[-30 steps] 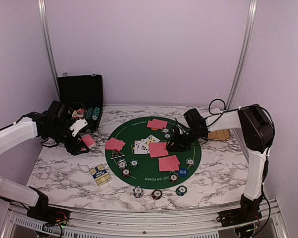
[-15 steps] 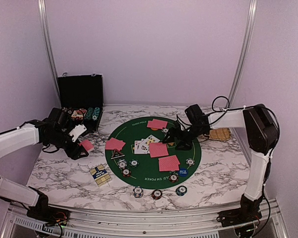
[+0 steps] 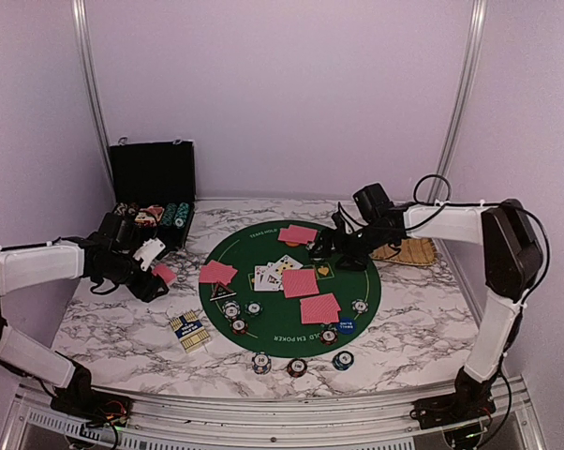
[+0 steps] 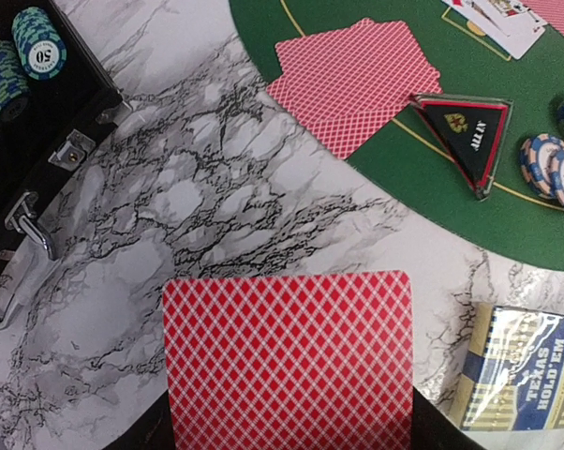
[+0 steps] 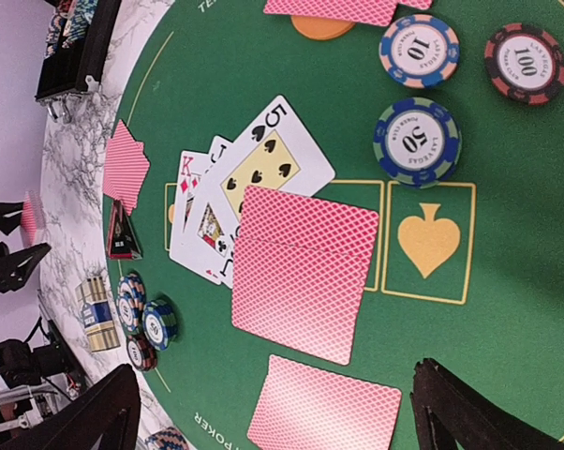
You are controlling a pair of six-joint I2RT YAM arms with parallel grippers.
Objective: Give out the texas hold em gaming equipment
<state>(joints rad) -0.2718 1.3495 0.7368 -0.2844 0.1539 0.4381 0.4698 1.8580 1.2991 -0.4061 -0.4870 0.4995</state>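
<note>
Playing cards, where do they lie now? asks the first observer.

Most lie on the green mat [image 3: 368, 281], the second answers, some face up [image 5: 263, 169] and some face down [image 5: 301, 272], with chips [image 5: 416, 141] beside them. One red-backed card [image 4: 289, 361] is apart from the others. The left gripper [image 3: 153, 274] pinches it by its two side edges and holds it over the marble counter [image 4: 216, 187], between the black case [image 3: 151, 173] and the mat.

And what does the right gripper do?

The right gripper [image 3: 333, 251] hangs over the far side of the mat with its fingers spread wide, the second says. It holds nothing.

What could go wrong, in his opinion?

He names two dangers. First, the held card is thin and gripped only at its two side edges. It may bend or slip out if the arm turns quickly. On smooth marble it may also slide after release and stop on the blue card box [image 4: 521, 370], or under the pair of cards [image 4: 352, 80] at the mat's edge. Second, the spread fingers of the right gripper are well above the chips. If they came down low, a sideways move could push a chip or shift the face-down cards out of their places.

And the triangular button [image 4: 465, 141]?

It sits close to that pair of cards, so a sliding card could knock it as well.
</note>
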